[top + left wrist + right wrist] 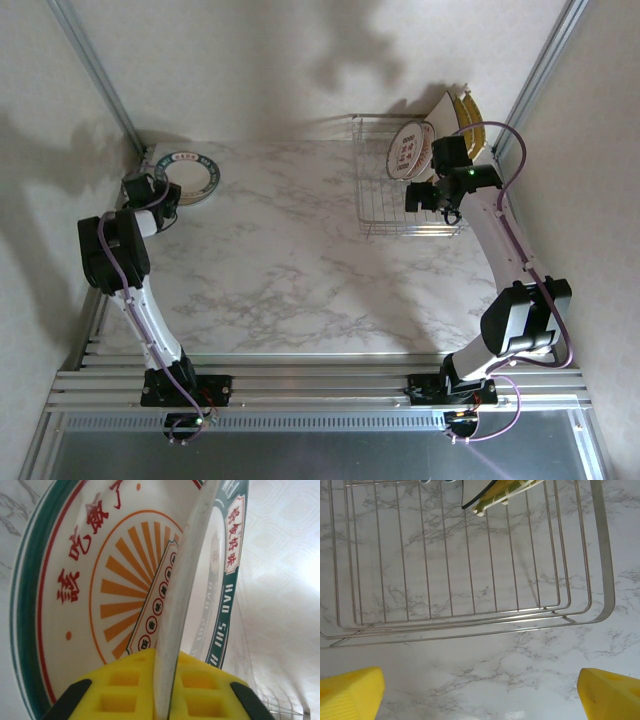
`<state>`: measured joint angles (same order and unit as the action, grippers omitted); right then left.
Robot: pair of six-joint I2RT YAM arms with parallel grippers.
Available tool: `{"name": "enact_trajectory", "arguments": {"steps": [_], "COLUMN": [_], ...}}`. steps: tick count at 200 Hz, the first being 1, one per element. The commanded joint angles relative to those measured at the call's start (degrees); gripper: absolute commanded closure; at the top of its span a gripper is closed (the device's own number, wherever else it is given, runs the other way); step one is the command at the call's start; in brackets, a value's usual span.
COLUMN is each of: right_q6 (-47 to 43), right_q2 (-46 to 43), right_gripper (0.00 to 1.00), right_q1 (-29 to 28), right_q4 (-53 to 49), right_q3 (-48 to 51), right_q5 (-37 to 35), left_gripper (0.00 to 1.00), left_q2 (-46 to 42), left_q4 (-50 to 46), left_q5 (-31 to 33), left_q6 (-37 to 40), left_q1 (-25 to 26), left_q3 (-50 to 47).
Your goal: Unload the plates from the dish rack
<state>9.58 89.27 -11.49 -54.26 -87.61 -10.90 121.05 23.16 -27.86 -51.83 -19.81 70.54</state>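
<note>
The left pincer [167, 666] nips the round white teal-rimmed plate [183, 592] by its edge alone, so it may slip; the right pincer [480, 694] gapes wide.

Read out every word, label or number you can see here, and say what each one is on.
"HAO SHI": green rim of the plate clamped in the left tool.
Red Chinese characters on it and on the sunburst plate behind: not legible to me.
Plates in the dish rack: print too small.
</note>
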Motion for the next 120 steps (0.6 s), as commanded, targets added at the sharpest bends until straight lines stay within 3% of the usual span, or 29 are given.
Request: {"name": "enact_trajectory", "arguments": {"steps": [1, 71, 99, 120], "right_q6": [-0.5, -0.6, -0.5, -0.4], "right_q2": [0.5, 0.0, -0.1, -0.2], "right_gripper": [0.01, 0.01, 0.01, 0.01], "right_q1": [0.4, 0.4, 0.3, 0.4], "right_q4": [0.7, 0.8, 0.8, 1.0], "right_q3": [0.9, -1.5, -2.1, -2.2], "right_q5": [-0.2, 0.1, 0.5, 0.7], "left_gripper": [0.81, 0.59, 0.42, 0.36], "left_q2": [0.0, 1.4, 1.0, 1.0], "left_q4": [-4.7, -20.1, -26.9, -31.4], "left_q5": [-1.3, 0.3, 3.4, 4.9], "left_q6": [3.8, 16.7, 22.9, 27.1], "left_q1": [0.5, 0.6, 0.9, 1.1], "left_q3": [3.0, 9.7, 12.1, 14.2]}}
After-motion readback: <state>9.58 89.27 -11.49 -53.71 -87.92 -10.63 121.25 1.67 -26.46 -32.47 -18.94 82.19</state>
